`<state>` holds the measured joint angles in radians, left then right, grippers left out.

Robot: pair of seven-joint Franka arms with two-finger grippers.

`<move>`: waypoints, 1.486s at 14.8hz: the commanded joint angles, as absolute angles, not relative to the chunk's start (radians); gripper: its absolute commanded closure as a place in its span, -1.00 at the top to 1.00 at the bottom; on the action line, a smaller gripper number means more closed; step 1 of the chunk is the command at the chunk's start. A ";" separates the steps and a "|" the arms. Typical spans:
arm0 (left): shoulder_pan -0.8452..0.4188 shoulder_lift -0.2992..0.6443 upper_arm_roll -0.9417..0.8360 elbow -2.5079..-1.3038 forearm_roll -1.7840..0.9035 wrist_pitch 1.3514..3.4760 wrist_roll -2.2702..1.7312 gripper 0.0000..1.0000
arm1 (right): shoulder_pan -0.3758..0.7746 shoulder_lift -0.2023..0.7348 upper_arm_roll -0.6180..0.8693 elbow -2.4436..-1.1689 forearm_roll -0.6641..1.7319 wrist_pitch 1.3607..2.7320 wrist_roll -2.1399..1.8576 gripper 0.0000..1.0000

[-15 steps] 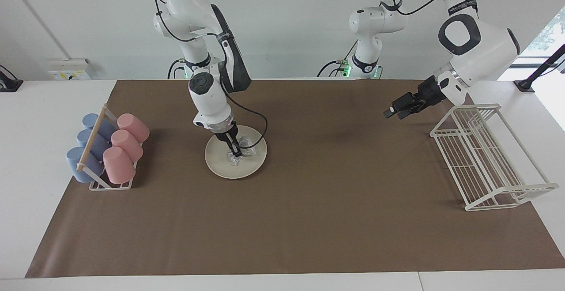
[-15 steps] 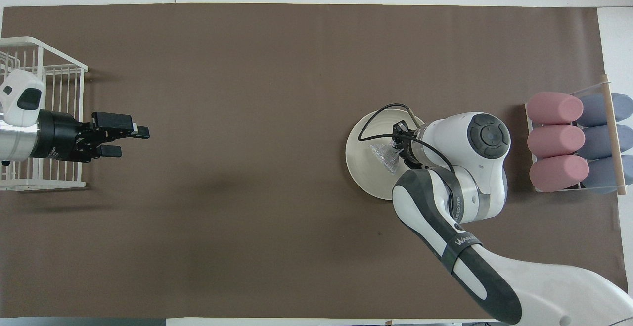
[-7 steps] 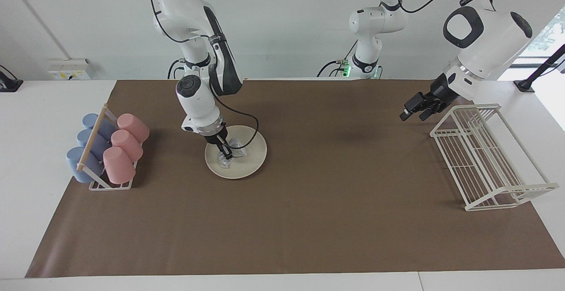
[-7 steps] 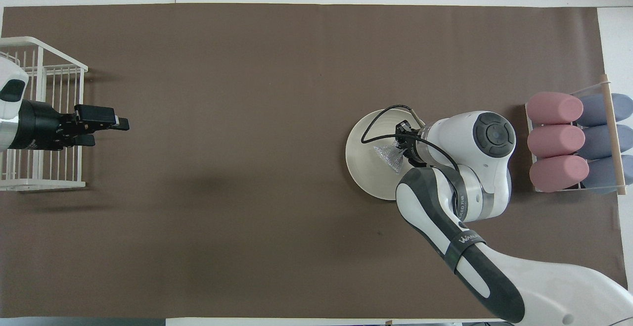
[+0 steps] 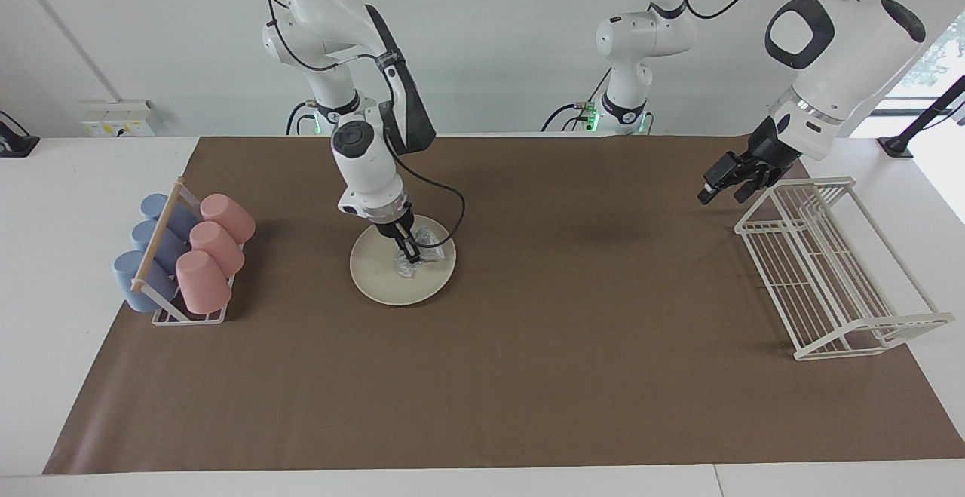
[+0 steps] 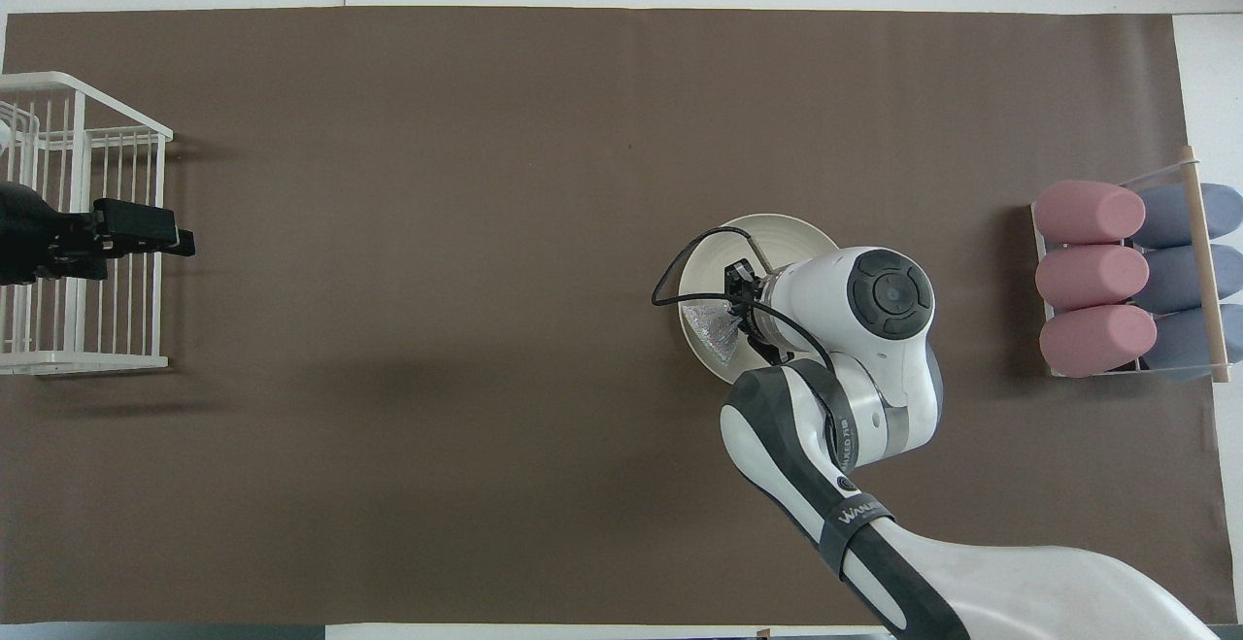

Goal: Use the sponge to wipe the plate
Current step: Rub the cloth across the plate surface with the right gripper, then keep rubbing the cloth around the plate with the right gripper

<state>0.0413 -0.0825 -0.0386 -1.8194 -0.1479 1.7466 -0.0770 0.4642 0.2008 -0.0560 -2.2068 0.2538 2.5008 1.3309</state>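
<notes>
The cream plate [image 5: 375,277] [image 6: 777,232] lies on the brown mat, beside the cup rack. My right gripper [image 5: 411,258] reaches down onto it, shut on the sponge [image 5: 427,242], a silvery crumpled wad pressed against the plate's surface. In the overhead view the sponge [image 6: 707,327] shows at the plate's edge toward the left arm's end, and the right wrist covers much of the plate. My left gripper [image 5: 720,188] [image 6: 155,253] hangs open and holds nothing, up in the air at the edge of the white wire rack.
A white wire rack [image 5: 829,271] [image 6: 87,164] stands at the left arm's end of the table. At the right arm's end, a small rack [image 5: 162,316] holds pink cups [image 5: 203,278] [image 6: 1088,276] and blue cups [image 5: 136,282].
The right gripper slid the sponge across the plate, first toward the cups, then back toward the left arm's end. The left arm drew back to the wire rack.
</notes>
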 commanded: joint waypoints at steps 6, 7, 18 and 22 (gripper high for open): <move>-0.003 0.038 -0.035 -1.467 -0.009 1.356 -0.089 1.00 | 0.311 0.210 -0.052 -2.240 0.275 2.522 1.031 -1.00; -0.018 0.049 -0.031 -1.441 -0.009 1.341 -0.089 1.00 | 0.313 0.210 -0.052 -2.241 0.275 2.522 1.034 -1.00; -0.058 0.008 -0.021 -1.539 -0.008 1.451 -0.089 1.00 | 0.449 0.206 -0.051 -2.237 0.275 2.522 1.282 -1.00; -0.060 0.009 -0.017 -1.539 -0.008 1.447 -0.094 1.00 | 0.454 0.206 -0.049 -2.194 0.275 2.510 1.322 -1.00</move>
<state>-0.0448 0.0361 -0.0299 -1.5021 -0.0251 1.4256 -0.0831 0.4630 0.1965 -0.0561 -2.2094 0.2541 2.5008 1.3047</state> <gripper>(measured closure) 0.000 0.899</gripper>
